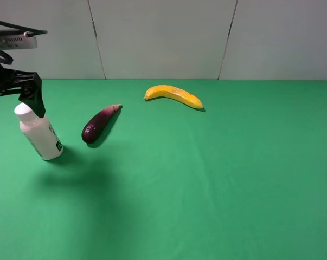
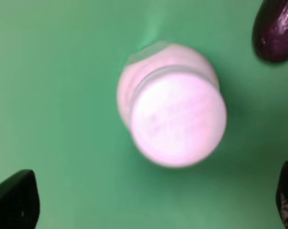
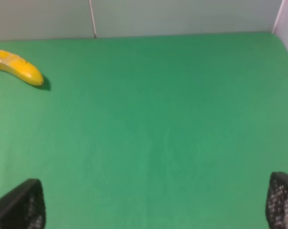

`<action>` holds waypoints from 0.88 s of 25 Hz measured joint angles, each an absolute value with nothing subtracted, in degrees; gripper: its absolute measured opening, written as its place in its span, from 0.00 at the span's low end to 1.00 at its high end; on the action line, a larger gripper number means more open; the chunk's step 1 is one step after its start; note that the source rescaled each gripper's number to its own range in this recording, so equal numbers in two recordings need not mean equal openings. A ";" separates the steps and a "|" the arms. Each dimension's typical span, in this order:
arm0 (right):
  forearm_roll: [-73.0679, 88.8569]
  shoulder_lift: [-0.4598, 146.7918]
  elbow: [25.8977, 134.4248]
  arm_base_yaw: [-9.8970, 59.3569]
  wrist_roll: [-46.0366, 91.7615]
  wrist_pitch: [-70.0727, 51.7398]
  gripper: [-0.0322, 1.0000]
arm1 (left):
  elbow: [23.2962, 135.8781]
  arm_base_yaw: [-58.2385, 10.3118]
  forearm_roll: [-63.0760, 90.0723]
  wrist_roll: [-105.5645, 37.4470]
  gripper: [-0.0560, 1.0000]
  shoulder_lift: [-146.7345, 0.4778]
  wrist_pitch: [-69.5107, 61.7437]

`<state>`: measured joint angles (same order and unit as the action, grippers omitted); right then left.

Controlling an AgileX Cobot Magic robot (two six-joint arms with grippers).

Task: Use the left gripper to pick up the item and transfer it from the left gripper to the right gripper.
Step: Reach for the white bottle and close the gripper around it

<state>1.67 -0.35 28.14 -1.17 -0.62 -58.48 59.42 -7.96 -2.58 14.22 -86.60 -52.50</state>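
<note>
The item, a small white bottle (image 1: 41, 135) with a white cap and a dark-printed label, stands on the green table at the far left. My left gripper (image 1: 29, 93) hovers just above its cap. In the left wrist view the cap (image 2: 178, 125) fills the middle. The left gripper (image 2: 148, 205) is open there, its black fingertips (image 2: 15, 198) far apart and touching nothing. My right gripper (image 3: 153, 205) is open and empty over bare green table. It does not show in the high view.
A purple eggplant (image 1: 100, 123) lies just right of the bottle and also shows in the left wrist view (image 2: 276, 28). A yellow banana (image 1: 174, 95) lies farther back near the middle, also in the right wrist view (image 3: 17, 67). Pale wall panels stand behind the table.
</note>
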 joint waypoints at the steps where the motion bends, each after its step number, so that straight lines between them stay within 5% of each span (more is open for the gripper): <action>1: 1.67 -0.35 28.14 -1.17 -0.62 -58.48 1.00 | 59.44 -8.33 -2.95 14.67 1.00 -87.35 -52.37; 22: 1.67 -0.35 28.14 -1.17 -0.62 -58.48 1.00 | 59.58 -9.93 -4.75 16.62 1.00 -96.18 -44.23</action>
<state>1.67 -0.35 28.14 -1.17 -0.62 -58.48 59.58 -9.93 -4.75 16.62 -96.18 -44.23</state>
